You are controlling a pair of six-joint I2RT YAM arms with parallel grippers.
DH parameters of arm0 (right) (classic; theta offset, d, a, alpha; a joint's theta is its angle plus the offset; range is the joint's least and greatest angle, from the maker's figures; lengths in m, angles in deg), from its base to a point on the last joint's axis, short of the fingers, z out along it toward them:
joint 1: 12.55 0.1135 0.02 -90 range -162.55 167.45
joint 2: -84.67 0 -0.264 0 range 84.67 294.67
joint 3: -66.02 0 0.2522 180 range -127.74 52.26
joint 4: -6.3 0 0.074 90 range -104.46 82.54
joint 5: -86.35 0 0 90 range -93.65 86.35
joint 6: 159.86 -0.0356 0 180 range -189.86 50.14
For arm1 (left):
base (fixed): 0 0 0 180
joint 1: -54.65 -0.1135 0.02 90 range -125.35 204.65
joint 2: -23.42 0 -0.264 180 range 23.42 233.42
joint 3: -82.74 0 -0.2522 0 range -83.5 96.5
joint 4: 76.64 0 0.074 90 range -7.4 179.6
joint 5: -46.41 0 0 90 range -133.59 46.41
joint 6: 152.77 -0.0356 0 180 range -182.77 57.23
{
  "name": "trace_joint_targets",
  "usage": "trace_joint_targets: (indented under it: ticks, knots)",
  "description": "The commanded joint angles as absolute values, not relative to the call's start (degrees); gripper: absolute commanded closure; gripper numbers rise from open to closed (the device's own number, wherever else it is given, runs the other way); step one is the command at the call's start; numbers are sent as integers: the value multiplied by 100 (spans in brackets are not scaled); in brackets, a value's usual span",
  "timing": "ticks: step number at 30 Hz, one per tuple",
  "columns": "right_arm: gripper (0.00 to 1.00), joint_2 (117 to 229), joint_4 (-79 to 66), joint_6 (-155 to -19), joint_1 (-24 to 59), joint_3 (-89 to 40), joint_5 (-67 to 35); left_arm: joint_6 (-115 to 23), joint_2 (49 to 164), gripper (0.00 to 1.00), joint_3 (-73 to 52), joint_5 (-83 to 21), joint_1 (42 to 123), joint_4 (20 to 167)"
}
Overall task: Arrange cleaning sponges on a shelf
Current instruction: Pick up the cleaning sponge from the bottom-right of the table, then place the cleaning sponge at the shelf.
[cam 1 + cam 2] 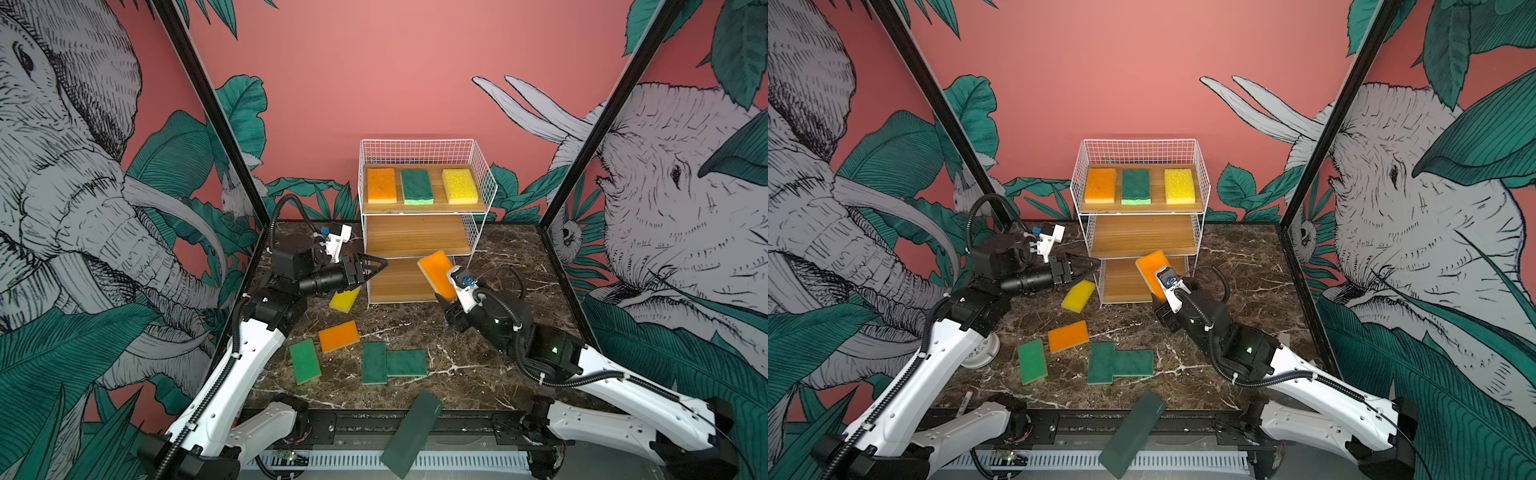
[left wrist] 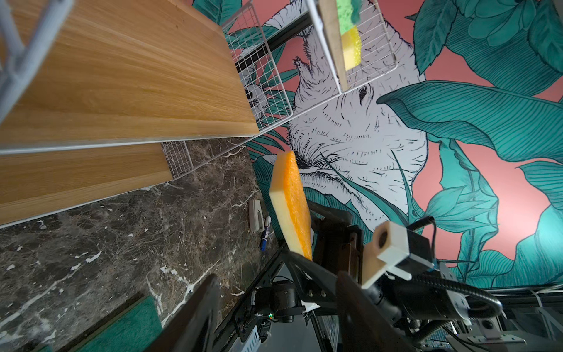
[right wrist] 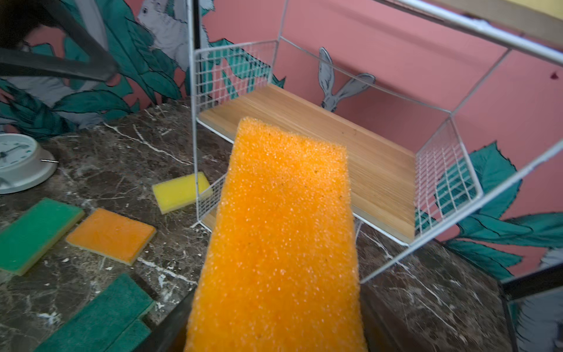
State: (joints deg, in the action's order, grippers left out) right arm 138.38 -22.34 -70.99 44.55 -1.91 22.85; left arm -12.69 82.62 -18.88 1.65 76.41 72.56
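The shelf (image 1: 415, 239) stands at the back of the table, with orange (image 1: 381, 185), dark green (image 1: 416, 186) and yellow (image 1: 459, 185) sponges on its top board. My right gripper (image 1: 446, 297) is shut on an orange sponge (image 1: 436, 274) (image 3: 280, 237), holding it tilted in front of the lower boards. My left gripper (image 1: 380, 268) hangs open and empty at the shelf's left side, above a yellow sponge (image 1: 345, 300). An orange sponge (image 1: 338, 336), a green one (image 1: 304, 360) and two touching dark green ones (image 1: 374, 362) (image 1: 407, 362) lie on the table.
A long dark green slab (image 1: 411, 436) lies tilted over the table's front edge. A white clock (image 1: 980, 353) and a marker pen (image 1: 965, 401) sit at the left beside my left arm. Black frame posts rise at both back corners.
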Motion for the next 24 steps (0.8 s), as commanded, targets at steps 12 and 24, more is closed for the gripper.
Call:
trace_joint_targets:
  ticks: [12,24]
  knots:
    - [27,14866,-2459,-7490,3313,-1171,2334,-1641,8253,39,-1499,367,7356,7017]
    - [24,15838,-2178,-7733,2906,-1731,2143,-1751,8233,40,-1162,888,6728,7128]
